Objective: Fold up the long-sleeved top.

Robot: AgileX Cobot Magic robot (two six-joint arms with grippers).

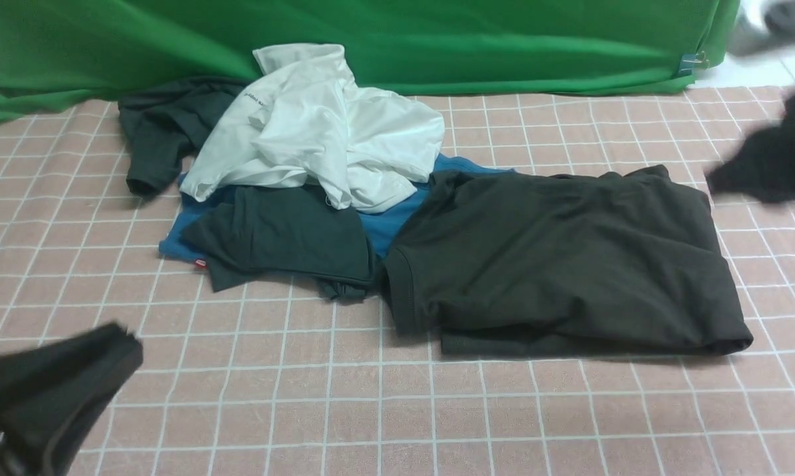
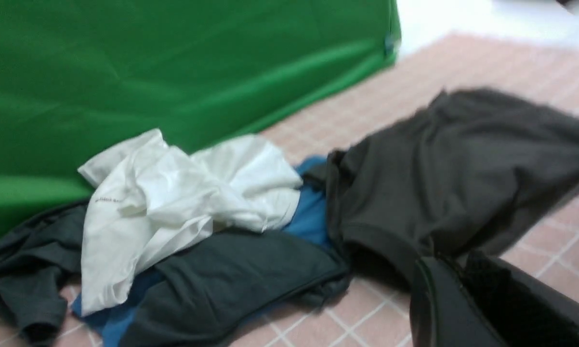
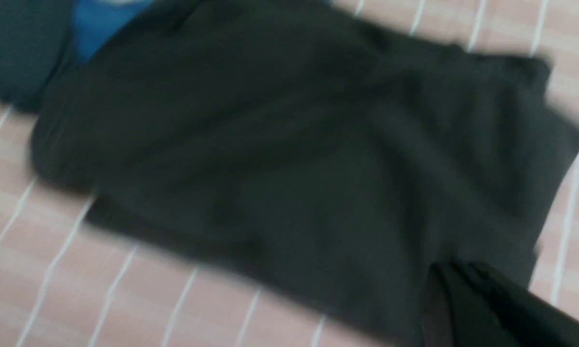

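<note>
Black long-sleeved top (image 1: 563,258) lies folded, apart from both hands

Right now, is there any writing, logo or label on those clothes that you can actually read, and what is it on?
Nothing is legible.
White shirt: a short line of small dark print near its left fold, too small to read.
Blue garment: a tiny red tag at its near-left corner, no text can be made out.
Long-sleeved top: no print visible as it lies.
</note>
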